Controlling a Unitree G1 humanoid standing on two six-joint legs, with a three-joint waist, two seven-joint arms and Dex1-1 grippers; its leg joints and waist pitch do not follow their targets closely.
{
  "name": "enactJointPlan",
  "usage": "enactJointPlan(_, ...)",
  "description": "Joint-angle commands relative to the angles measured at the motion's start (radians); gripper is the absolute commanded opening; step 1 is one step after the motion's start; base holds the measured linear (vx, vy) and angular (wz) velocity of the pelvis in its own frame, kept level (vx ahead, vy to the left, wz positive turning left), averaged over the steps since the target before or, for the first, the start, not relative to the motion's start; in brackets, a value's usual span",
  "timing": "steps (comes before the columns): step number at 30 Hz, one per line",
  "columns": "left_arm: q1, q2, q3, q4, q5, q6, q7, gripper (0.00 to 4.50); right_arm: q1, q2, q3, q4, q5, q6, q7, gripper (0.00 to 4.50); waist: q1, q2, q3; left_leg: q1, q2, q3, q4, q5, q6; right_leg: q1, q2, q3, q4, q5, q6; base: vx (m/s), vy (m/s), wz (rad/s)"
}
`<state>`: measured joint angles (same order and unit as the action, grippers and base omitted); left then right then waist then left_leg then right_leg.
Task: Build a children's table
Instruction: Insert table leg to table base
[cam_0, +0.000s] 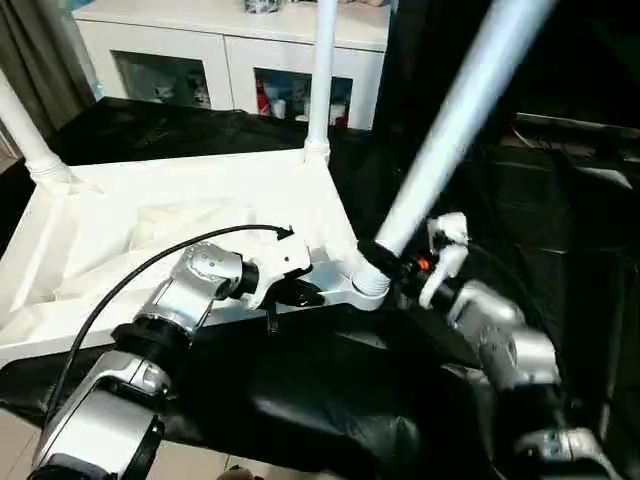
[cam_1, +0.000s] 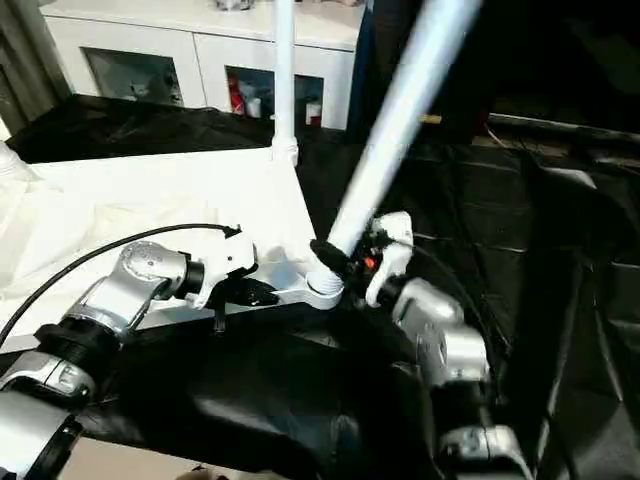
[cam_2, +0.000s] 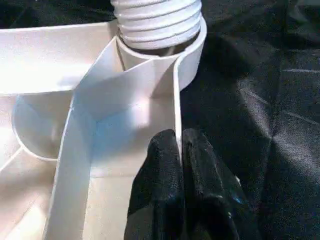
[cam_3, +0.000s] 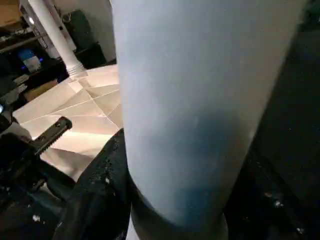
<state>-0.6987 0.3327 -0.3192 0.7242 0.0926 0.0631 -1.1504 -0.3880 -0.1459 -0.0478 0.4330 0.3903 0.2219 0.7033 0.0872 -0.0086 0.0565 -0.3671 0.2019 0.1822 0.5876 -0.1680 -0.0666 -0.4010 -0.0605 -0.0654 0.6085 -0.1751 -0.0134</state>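
While left tool (cam_2: 181, 165) pinches tabletop (cam_0: 150, 200) rim, right tool (cam_0: 385, 258) clamps socketed leg (cam_0: 450, 130).

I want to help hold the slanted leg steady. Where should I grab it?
Grab the slanted leg around its smooth round tube above the right gripper, reaching in from the open right side. It is thick and round there, and its ribbed end is already at the tabletop corner socket.

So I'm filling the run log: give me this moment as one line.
step: seating third leg in near corner socket | left gripper: shut on tabletop rim | right gripper: holding leg, tilted
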Motion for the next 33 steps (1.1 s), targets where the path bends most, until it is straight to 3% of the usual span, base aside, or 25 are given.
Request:
enactJointPlan(1, -0.023, 0.018, 0.0, 0.021, 0.023, 0.006, 0.018, 0.0, 0.047, -0.019, 0.014, 0.03, -0.048, -0.009, -0.003, 1.91, -0.001, 0.013, -0.059, 0.022, 0.031, -0.02, -0.079, -0.357, -0.024, 0.035, -0.087, 0.048, -0.101, -0.415, -0.165, 0.0, 0.0, 0.0)
enactJointPlan(2, -0.023, 0.018, 0.0, 0.022, 0.023, 0.006, 0.018, 0.0, 0.048, -0.019, 0.015, 0.03, -0.049, -0.011, -0.002, 1.91, 0.0, 0.017, -0.059, 0.023, 0.032, -0.02, -0.078, -0.362, -0.026, 0.033, -0.088, 0.047, -0.103, -0.422, -0.163, 0.0, 0.0, 0.0)
enactJointPlan(4, -0.03, 0.015, 0.001, 0.032, 0.025, 0.003, 0.023, 0.0, 0.071, -0.028, 0.043, 0.009, -0.074, -0.074, 0.027, 1.91, -0.001, 0.016, -0.058, 0.024, 0.032, -0.021, -0.079, -0.372, -0.025, 0.033, -0.088, 0.047, -0.106, -0.441, -0.156, 0.0, 0.0, 0.0)
enactJointPlan(9, -0.039, 0.011, 0.0, 0.049, 0.024, -0.003, 0.027, 0.0, 0.076, -0.042, 0.088, 0.011, -0.124, -0.121, 0.039, 1.91, -0.001, 0.011, -0.057, 0.021, 0.032, -0.021, -0.08, -0.367, -0.017, 0.033, -0.086, 0.047, -0.106, -0.444, -0.154, 0.0, 0.0, 0.0)
enactJointPlan(12, -0.039, 0.012, -0.005, 0.052, 0.026, -0.01, 0.024, 0.0, 0.06, -0.06, 0.126, 0.024, -0.162, -0.128, 0.047, 1.91, -0.002, 0.013, -0.055, 0.022, 0.03, -0.022, -0.08, -0.378, -0.015, 0.031, -0.087, 0.046, -0.109, -0.477, -0.146, 0.0, 0.0, 0.0)
enactJointPlan(13, -0.037, 0.013, -0.007, 0.051, 0.026, -0.011, 0.022, 0.0, 0.053, -0.066, 0.138, 0.026, -0.171, -0.123, 0.053, 1.91, -0.003, 0.008, -0.054, 0.023, 0.03, -0.022, -0.079, -0.38, -0.014, 0.031, -0.088, 0.046, -0.11, -0.497, -0.139, 0.0, 0.0, 0.0)
enactJointPlan(16, -0.033, 0.015, -0.01, 0.046, 0.025, -0.014, 0.015, 0.0, 0.037, -0.08, 0.164, 0.032, -0.184, -0.102, 0.078, 1.91, -0.003, 0.007, -0.054, 0.022, 0.031, -0.022, -0.079, -0.372, -0.008, 0.03, -0.089, 0.047, -0.113, -0.512, -0.13, 0.0, 0.0, 0.0)
enactJointPlan(21, -0.025, 0.018, -0.013, 0.035, 0.014, -0.033, -0.019, 0.0, -0.002, -0.102, 0.192, 0.084, -0.191, -0.055, 0.142, 1.91, -0.003, 0.004, -0.055, 0.021, 0.032, -0.021, -0.078, -0.358, -0.001, 0.03, -0.088, 0.047, -0.11, -0.493, -0.137, 0.0, 0.0, 0.0)
enactJointPlan(22, -0.022, 0.019, -0.014, 0.027, 0.006, -0.045, -0.039, 0.0, -0.016, -0.107, 0.198, 0.111, -0.194, -0.052, 0.162, 1.91, -0.004, -0.001, -0.056, 0.02, 0.032, -0.021, -0.078, -0.356, 0.0, 0.03, -0.089, 0.047, -0.11, -0.49, -0.139, 0.0, 0.0, 0.0)
enactJointPlan(27, -0.017, 0.024, -0.019, 0.003, -0.017, -0.054, -0.103, 0.0, -0.059, -0.126, 0.216, 0.186, -0.209, -0.087, 0.231, 1.91, -0.005, 0.0, -0.061, 0.017, 0.035, -0.018, -0.078, -0.328, 0.001, 0.035, -0.087, 0.049, -0.096, -0.392, -0.173, 0.0, 0.0, 0.0)
enactJointPlan(28, -0.017, 0.027, -0.024, -0.001, -0.016, -0.058, -0.116, 0.0, -0.072, -0.132, 0.219, 0.203, -0.213, -0.099, 0.249, 1.91, -0.007, -0.004, -0.058, 0.015, 0.035, -0.017, -0.078, -0.326, 0.003, 0.035, -0.087, 0.049, -0.097, -0.387, -0.175, 0.0, 0.0, 0.0)
enactJointPlan(29, -0.018, 0.028, -0.025, -0.002, -0.016, -0.059, -0.118, 0.0, -0.075, -0.133, 0.219, 0.206, -0.213, -0.101, 0.253, 1.91, -0.007, -0.002, -0.059, 0.015, 0.034, -0.017, -0.077, -0.319, 0.004, 0.037, -0.086, 0.049, -0.095, -0.377, -0.18, 0.0, 0.0, 0.0)
enactJointPlan(30, -0.02, 0.032, -0.031, -0.006, -0.015, -0.062, -0.132, 0.0, -0.09, -0.14, 0.22, 0.222, -0.212, -0.111, 0.279, 1.91, -0.009, -0.011, -0.055, 0.015, 0.034, -0.014, -0.078, -0.318, 0.009, 0.034, -0.085, 0.05, -0.096, -0.374, -0.18, 0.0, 0.0, 0.0)
enactJointPlan(33, -0.026, 0.037, -0.035, -0.007, -0.019, -0.073, -0.159, 0.0, -0.115, -0.15, 0.215, 0.249, -0.201, -0.125, 0.333, 1.9, -0.008, -0.008, -0.051, 0.018, 0.036, -0.014, -0.078, -0.329, 0.014, 0.032, -0.087, 0.05, -0.098, -0.401, -0.181, 0.0, 0.0, 0.0)
